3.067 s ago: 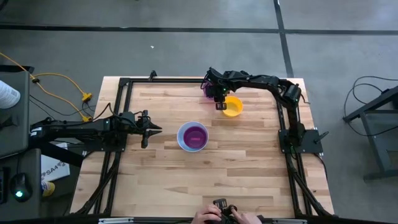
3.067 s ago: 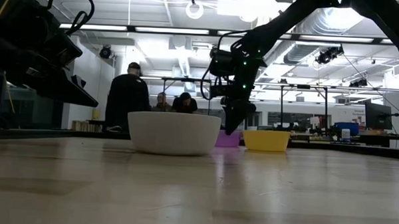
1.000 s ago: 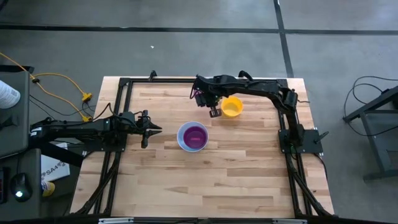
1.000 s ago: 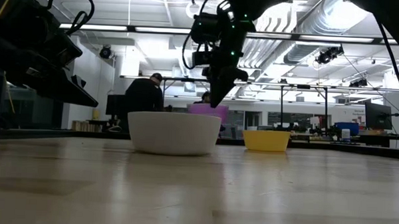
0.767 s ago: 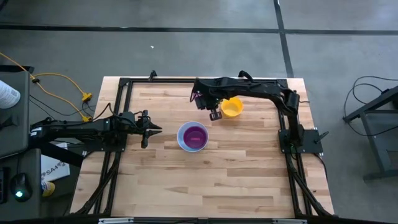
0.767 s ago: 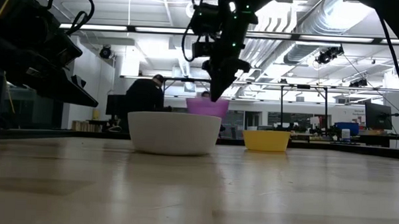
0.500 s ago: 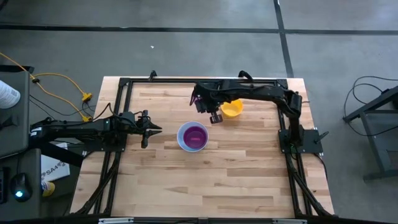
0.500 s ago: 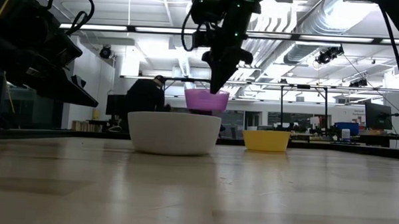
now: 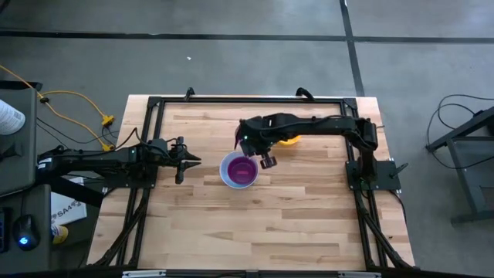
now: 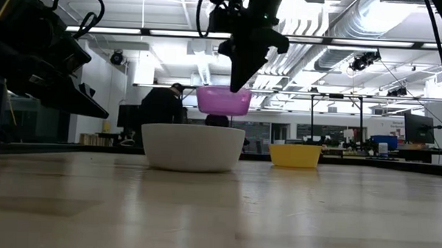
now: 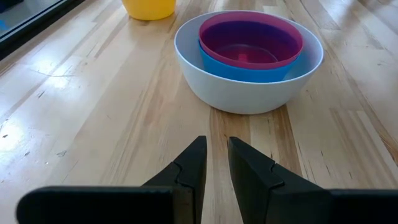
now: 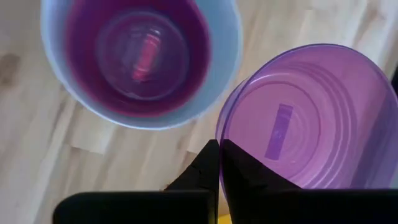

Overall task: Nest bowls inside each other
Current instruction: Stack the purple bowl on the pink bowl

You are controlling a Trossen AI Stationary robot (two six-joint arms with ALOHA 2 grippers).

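Purple bowl (image 10: 223,100) has come up off the desk (image 9: 309,224) w/ the right arm and now hangs in the air just over the far rim of the white bowl (image 10: 193,146), right fingers (image 12: 217,163) pinched together on its rim. White bowl already holds blue (image 11: 249,70) + red (image 11: 250,41) bowls; yellow bowl (image 10: 295,155) sits well off to the side. Left fingers (image 11: 214,163), slightly apart and holding nothing, wait near the white bowl.

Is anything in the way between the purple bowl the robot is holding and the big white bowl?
Nothing visible is. The right gripper holds the purple bowl by its rim in the air above the white bowl, which already holds the blue bowl and red bowl.
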